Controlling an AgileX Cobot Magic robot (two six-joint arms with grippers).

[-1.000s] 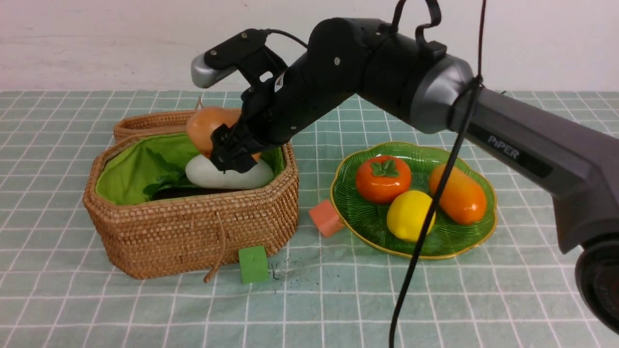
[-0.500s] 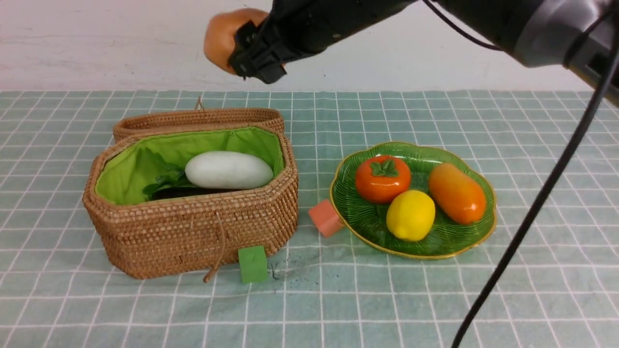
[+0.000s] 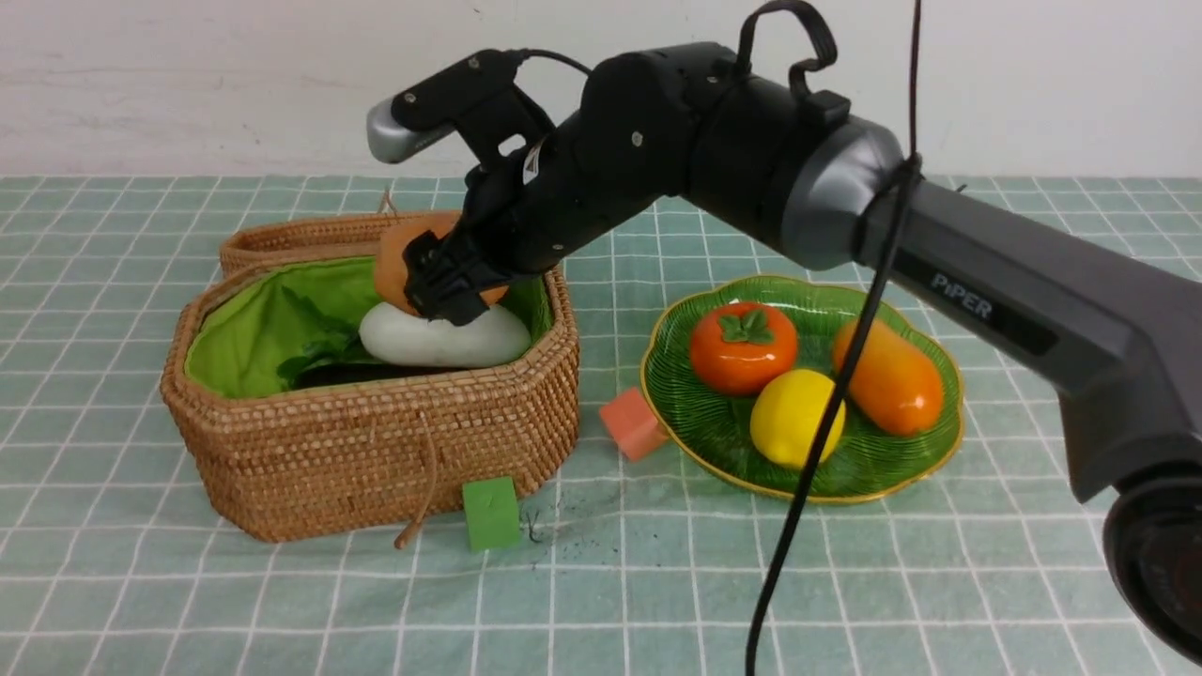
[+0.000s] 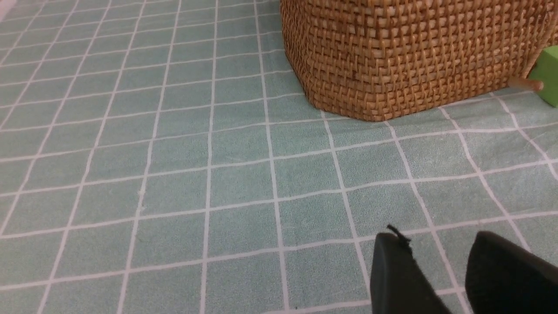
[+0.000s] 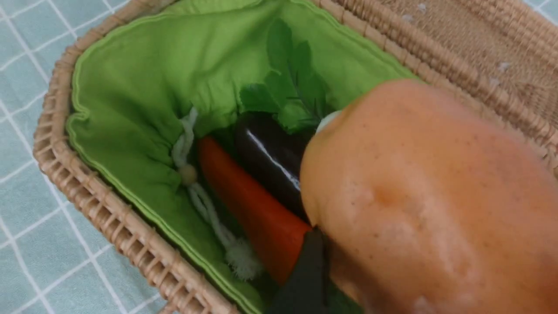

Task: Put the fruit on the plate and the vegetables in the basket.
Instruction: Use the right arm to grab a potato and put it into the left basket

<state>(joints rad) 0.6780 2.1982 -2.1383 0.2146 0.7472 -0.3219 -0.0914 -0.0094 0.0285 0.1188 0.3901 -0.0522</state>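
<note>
My right gripper [image 3: 451,280] reaches into the open wicker basket [image 3: 376,451], open around the brown potato [image 3: 396,255]. The potato sits just above the white oblong vegetable [image 3: 432,343] and may touch it. In the right wrist view the potato [image 5: 427,196] fills the foreground beside one dark finger [image 5: 305,279]. Below it lie the red pepper [image 5: 253,209], dark eggplant [image 5: 270,157] and green leaves [image 5: 292,74]. The persimmon [image 3: 744,345], lemon [image 3: 793,418] and mango [image 3: 892,376] rest on the green plate [image 3: 714,432]. My left gripper [image 4: 436,239] hovers open over the cloth near the basket [image 4: 392,52].
A salmon cube [image 3: 634,422] lies between basket and plate. A green cube [image 3: 491,512] stands at the basket's front, beside its cord. The basket lid [image 3: 376,230] lies open behind. A black cable [image 3: 817,451] hangs down in front of the plate.
Half a second ago the right arm held the potato high above the basket. It has come down again, and the potato is back just over the white vegetable.
</note>
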